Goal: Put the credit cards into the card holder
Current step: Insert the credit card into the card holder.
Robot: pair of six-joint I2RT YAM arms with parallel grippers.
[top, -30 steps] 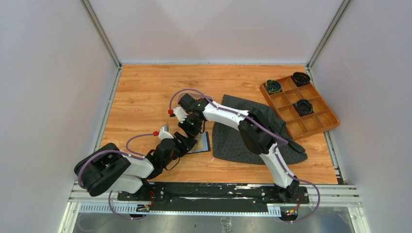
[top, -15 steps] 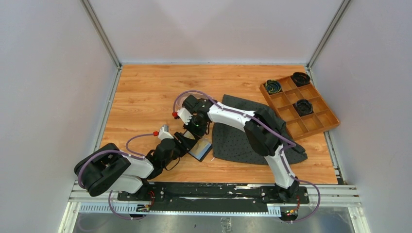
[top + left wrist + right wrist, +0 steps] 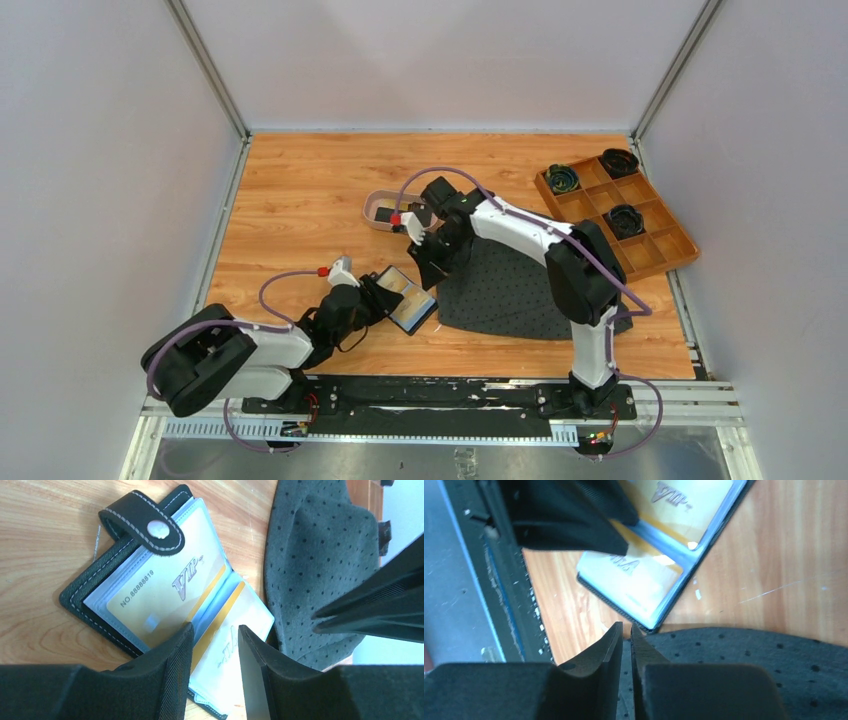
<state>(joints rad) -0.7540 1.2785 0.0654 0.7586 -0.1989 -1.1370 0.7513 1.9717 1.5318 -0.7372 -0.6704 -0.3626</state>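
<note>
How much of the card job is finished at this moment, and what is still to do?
Done: two gold-yellow plastic cards sit in the clear sleeves of the open black bifold card holder. In hand: the left hand straddles the holder's near edge; the right hand is empty, its jaws barely apart. Left: a dark flat item lies in the pinkish rounded tray, possibly another card.

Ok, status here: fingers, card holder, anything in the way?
Left fingers apart over open card holder, grip unclear. Right fingers barely parted, empty. Gold cards pocketed. Nothing blocking.
</note>
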